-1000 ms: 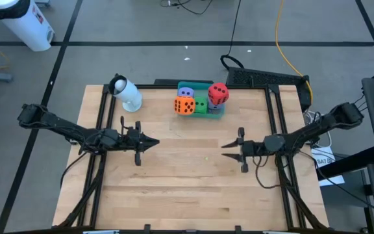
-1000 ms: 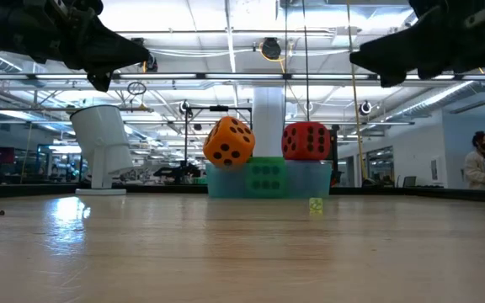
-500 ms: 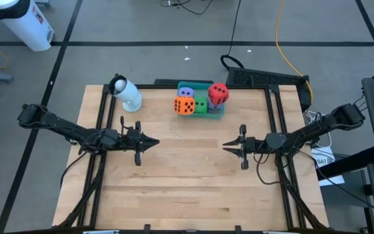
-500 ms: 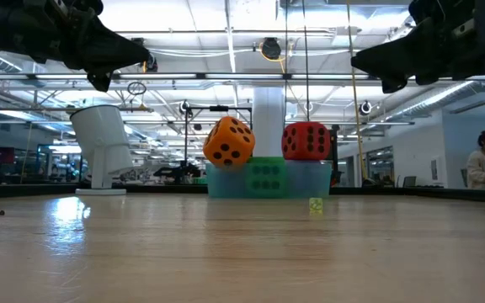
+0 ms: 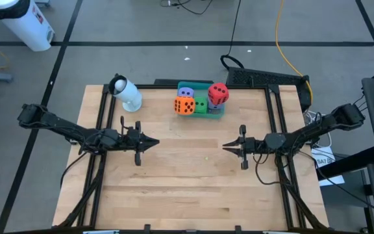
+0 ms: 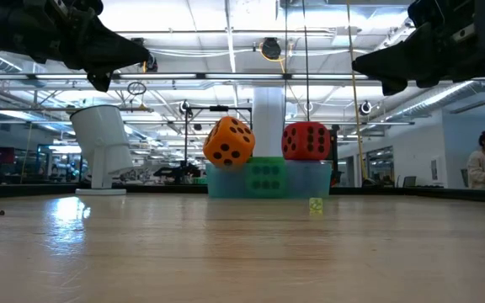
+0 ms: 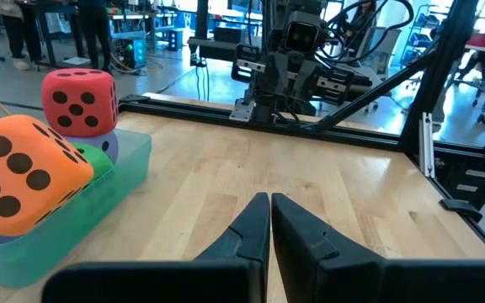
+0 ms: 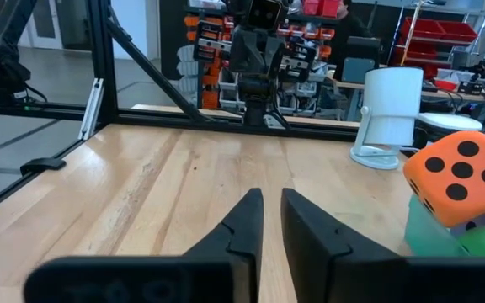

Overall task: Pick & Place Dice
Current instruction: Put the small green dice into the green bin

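1. The dice are seen piled on the tray at upper centre of the high view; the task is judged nearly or fully done.
2. Left gripper and right gripper are held mid-frame above the worktop, left jaws clenched, right jaws slightly open, nothing grasped.
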Available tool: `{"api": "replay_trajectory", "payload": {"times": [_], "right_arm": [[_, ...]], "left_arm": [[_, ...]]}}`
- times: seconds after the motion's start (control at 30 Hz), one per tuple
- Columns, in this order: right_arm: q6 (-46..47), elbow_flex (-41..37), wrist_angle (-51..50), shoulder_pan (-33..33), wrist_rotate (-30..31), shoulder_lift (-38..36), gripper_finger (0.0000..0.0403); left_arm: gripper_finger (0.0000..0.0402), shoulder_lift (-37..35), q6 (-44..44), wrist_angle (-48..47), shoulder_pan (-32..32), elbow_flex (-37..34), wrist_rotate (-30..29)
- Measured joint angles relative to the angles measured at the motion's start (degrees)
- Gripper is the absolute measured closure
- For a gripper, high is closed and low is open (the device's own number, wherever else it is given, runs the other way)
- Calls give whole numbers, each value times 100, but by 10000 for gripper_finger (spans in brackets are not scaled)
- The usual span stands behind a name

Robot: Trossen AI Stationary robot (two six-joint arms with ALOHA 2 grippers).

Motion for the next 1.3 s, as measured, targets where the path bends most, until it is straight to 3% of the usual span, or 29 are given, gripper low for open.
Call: {"api": "replay_trajectory", "payload": {"times": [0.93,1.13,1.3], "right_arm": [[323,0,-145,-297,1,131,402],[487,0,-168,-297,40,131,392],[536,0,-305,-297,489,131,363]], "left_arm": [[378,0,-20,0,-1,0,2],[378,0,-64,0,-2,0,2],[378,0,-30,0,0,-1,2]]}}
